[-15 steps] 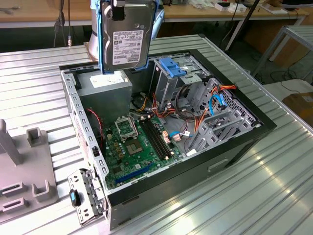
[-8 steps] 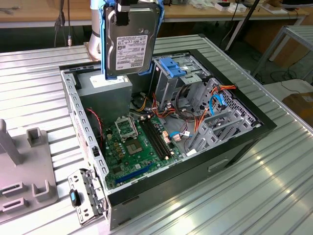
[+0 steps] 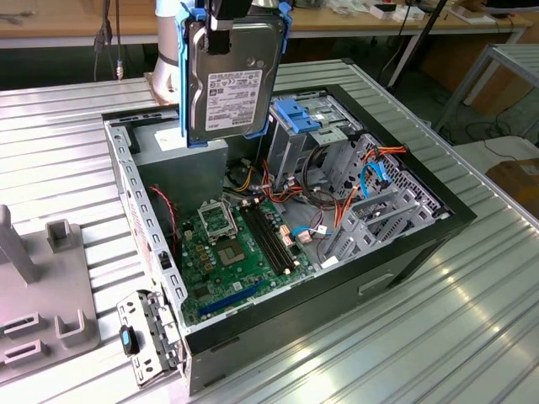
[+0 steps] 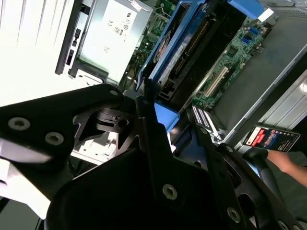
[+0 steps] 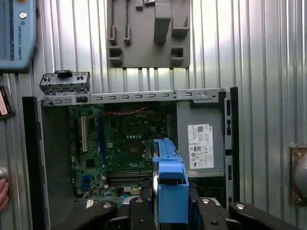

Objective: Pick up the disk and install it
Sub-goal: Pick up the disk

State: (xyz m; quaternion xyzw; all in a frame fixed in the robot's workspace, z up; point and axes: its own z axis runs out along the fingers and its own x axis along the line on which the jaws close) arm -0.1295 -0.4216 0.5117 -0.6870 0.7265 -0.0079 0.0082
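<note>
Grey brushed metal with a pale label, edged by a glossy blue plastic rail: the disk (image 3: 232, 80) hangs upright at the top centre of the exterior view, its upper edge clenched in the black hand (image 3: 221, 34). Below it lies the open black computer case (image 3: 320, 307), its green motherboard (image 3: 223, 252) bare, on the ribbed metal table (image 3: 472, 337)

No print is legible on the disk (image 3: 232, 84) or the box sticker (image 5: 200, 146).
</note>
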